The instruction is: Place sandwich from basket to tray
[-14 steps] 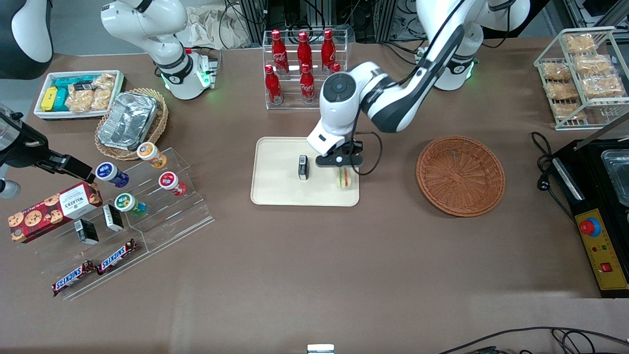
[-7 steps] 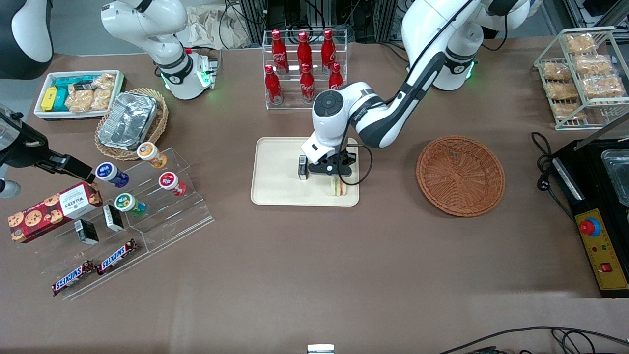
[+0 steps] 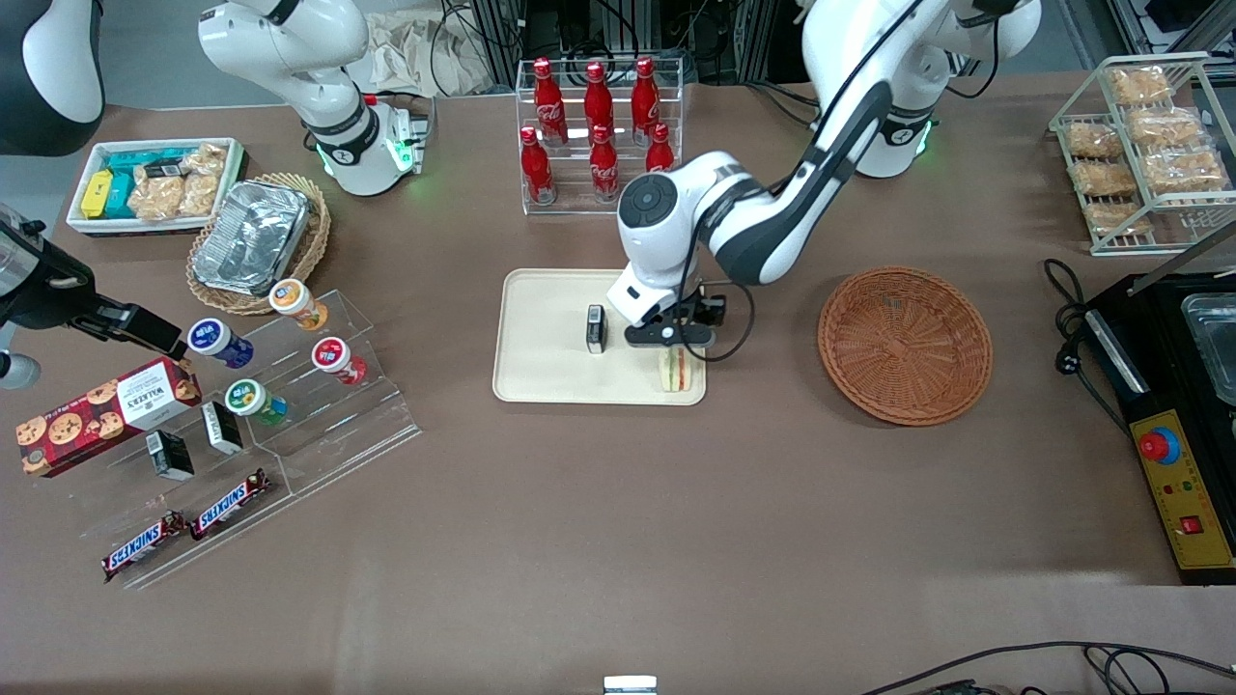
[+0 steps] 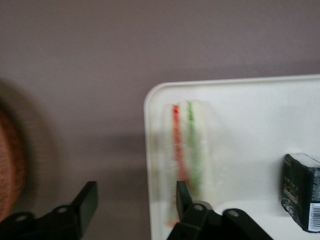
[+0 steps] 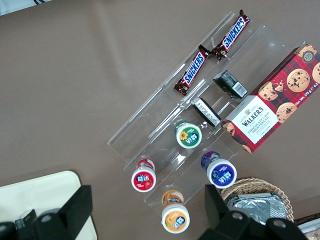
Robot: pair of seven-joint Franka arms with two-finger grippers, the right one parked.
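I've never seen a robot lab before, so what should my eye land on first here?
Mid-table, the white arm's black gripper hangs open just above a small striped wedge sandwich lying on the cream rectangular tray. Beside the tray, toward the working arm's end, sits the round reddish-brown wicker basket, with nothing in it.

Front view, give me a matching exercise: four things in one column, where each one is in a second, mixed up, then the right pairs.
Things:
1. sandwich
2. basket
3. small black box
4. hand

Places or states:
A. holds nothing, on the table toward the working arm's end
B. open, just above the sandwich, not gripping it
C. at the tray's corner nearest the front camera and the basket
D. standing near the tray's middle

Pairs: 1-C, 2-A, 3-D, 4-B
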